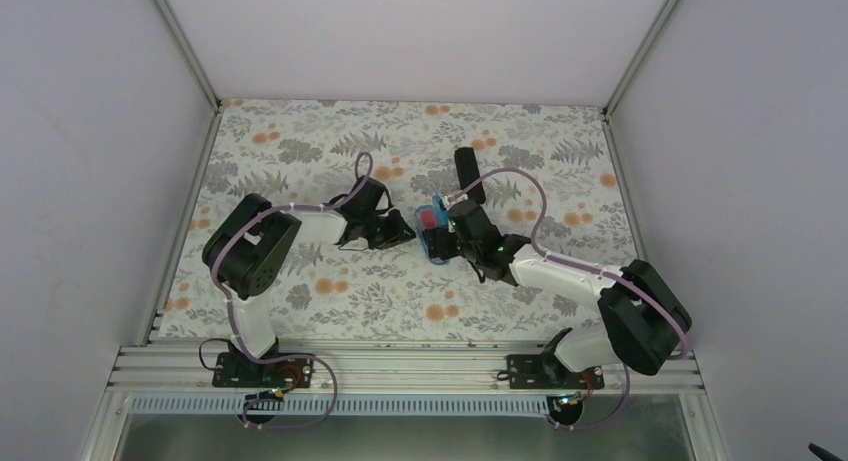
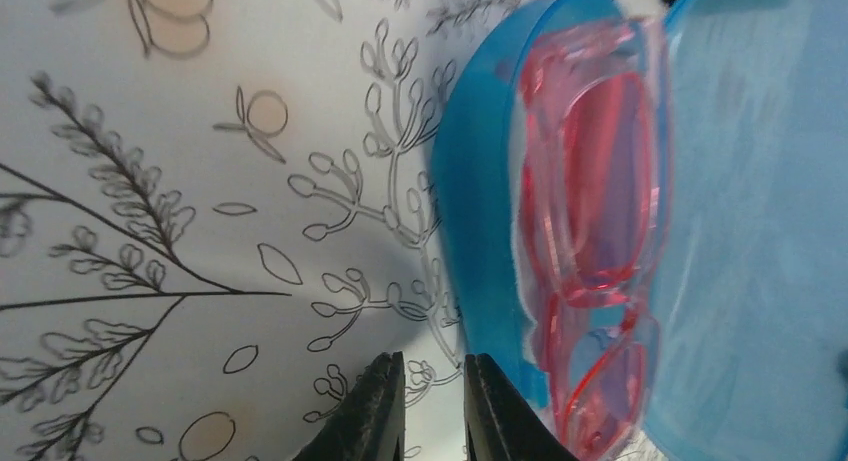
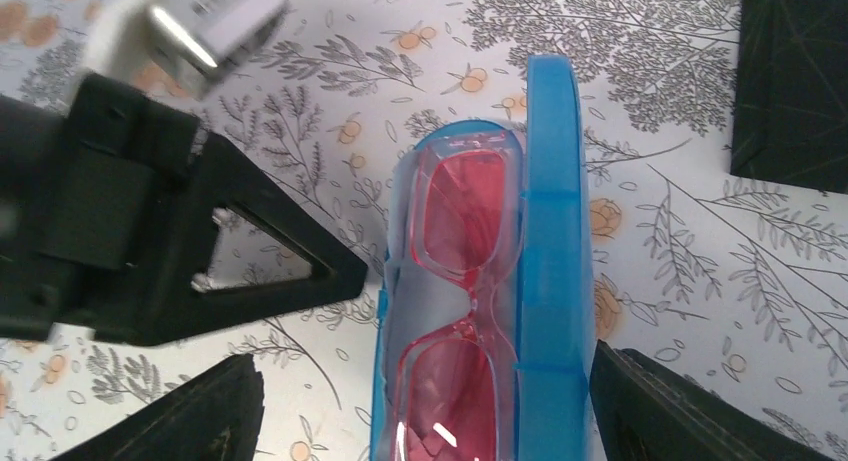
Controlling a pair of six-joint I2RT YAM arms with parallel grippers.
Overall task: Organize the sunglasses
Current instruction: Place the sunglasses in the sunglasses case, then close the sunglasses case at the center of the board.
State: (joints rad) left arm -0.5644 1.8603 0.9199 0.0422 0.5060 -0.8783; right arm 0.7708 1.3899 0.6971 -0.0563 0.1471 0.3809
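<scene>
The sunglasses, with a pink-red frame and pink lenses, lie folded inside the open blue case on a pale blue cloth. In the top view the case sits mid-table with the sunglasses showing in it. My right gripper hangs over the case, open wide, one finger on each side and neither gripping it. My left gripper is just left of the case, low over the cloth, nearly shut with a narrow slit and nothing between its fingers.
A black oblong object lies on the floral tablecloth just behind the case, also visible as a black shape in the right wrist view. White walls enclose the table on three sides.
</scene>
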